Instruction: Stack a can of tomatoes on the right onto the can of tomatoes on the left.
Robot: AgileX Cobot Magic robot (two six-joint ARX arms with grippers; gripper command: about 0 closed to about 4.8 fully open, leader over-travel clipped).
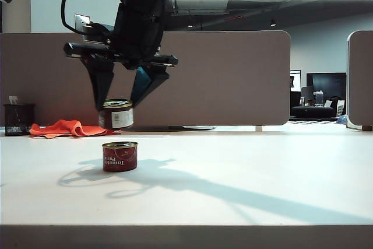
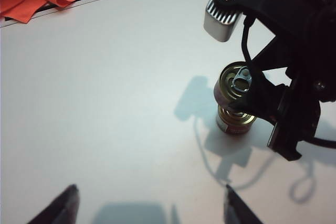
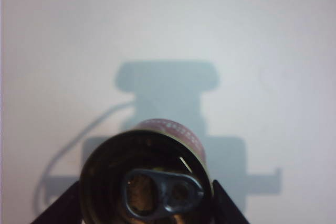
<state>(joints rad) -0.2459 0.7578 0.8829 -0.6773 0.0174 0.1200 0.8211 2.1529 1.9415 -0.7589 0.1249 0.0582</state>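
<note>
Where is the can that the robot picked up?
In the exterior view the lifted can hangs left of centre between the right gripper fingers, above the other tomato can standing on the table, with a gap between the two.

left gripper (image 2: 149, 205): only two fingertips show, at the picture's edge
held can (image 3: 147, 182): lower part cut off, lid dark
pen cup (image 1: 18, 119): contents too small to tell
</note>
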